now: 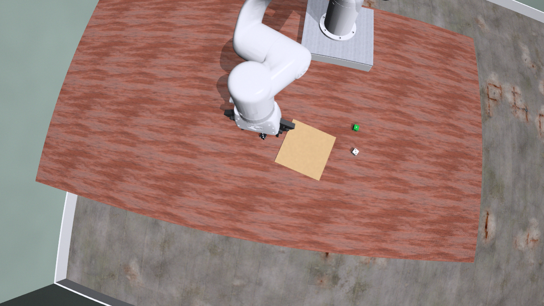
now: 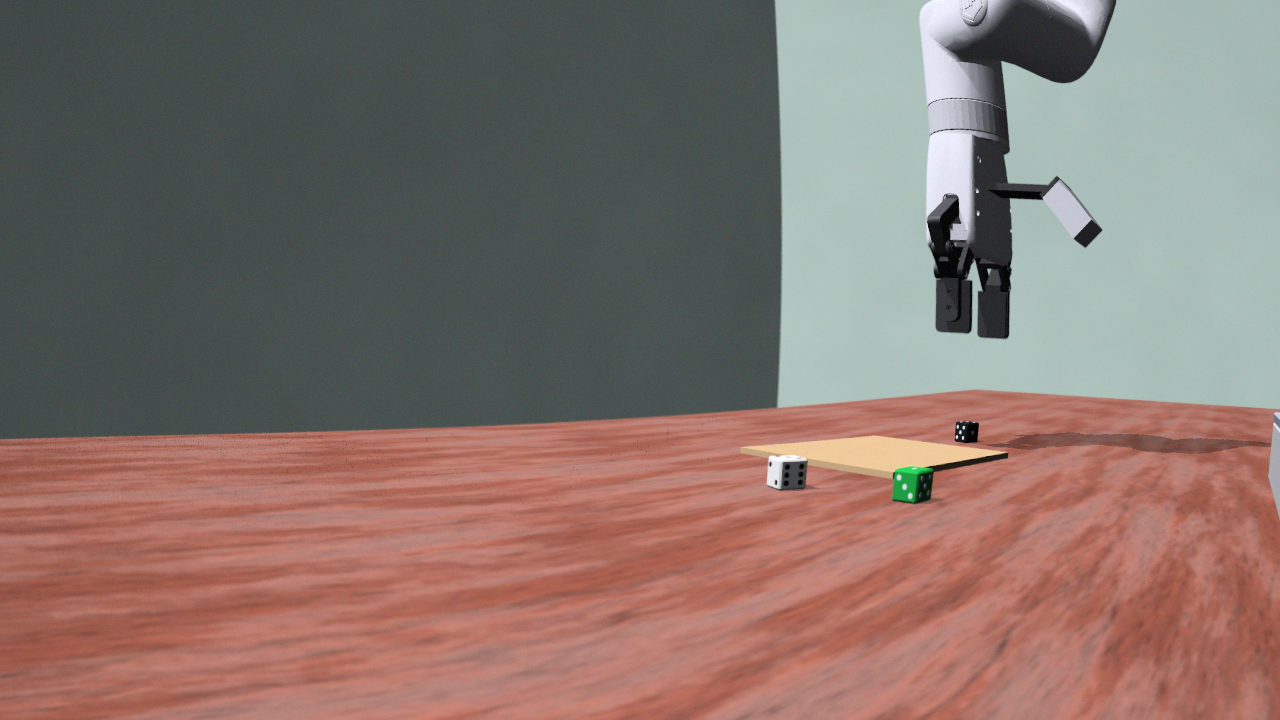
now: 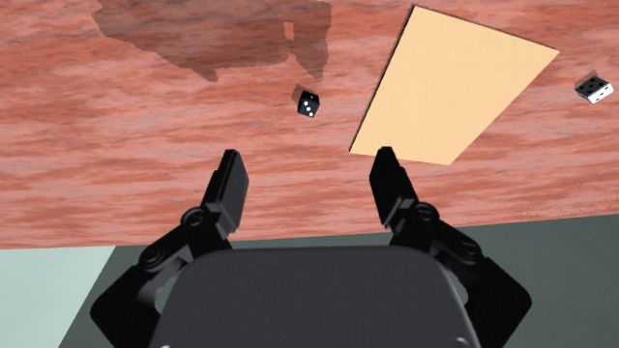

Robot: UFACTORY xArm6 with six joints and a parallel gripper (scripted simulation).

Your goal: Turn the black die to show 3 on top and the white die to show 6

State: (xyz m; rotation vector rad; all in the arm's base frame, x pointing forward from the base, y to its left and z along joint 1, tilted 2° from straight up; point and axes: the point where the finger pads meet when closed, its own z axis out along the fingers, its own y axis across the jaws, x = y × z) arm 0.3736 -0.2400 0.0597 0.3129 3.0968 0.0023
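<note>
Black plastic-looking fingers of the gripper (image 1: 258,125) (image 2: 973,333) (image 3: 309,149) stand wide apart, released, with nothing between them, high above the wooden surface (image 1: 152,152) (image 2: 447,582) (image 3: 97,184). Below them, the small black die with white pips (image 1: 263,136) (image 2: 966,431) (image 3: 309,104) rests on the wood, just off the mat. The wrist view shows three pips in a row on one of its faces, though whether that face is its top cannot be told for sure.

Beside the black die lies the flat, square tan mat (image 1: 306,150) (image 2: 872,452) (image 3: 450,87), bearing no die. Beyond its opposite side sits the small white die with dark pips (image 1: 355,151) (image 2: 786,472) (image 3: 594,90), its six on a side face in the exterior view, so it needs a quarter turn. Near it is the small green die with white pips (image 1: 355,127) (image 2: 912,484), which should be left alone.

The step in hand seems to be lining up over the black die. The next move probably calls for squaring the fingers to two opposite faces, then a straight descent and a gentle pinch; a skewed grip could twist or flick so small a cube.
</note>
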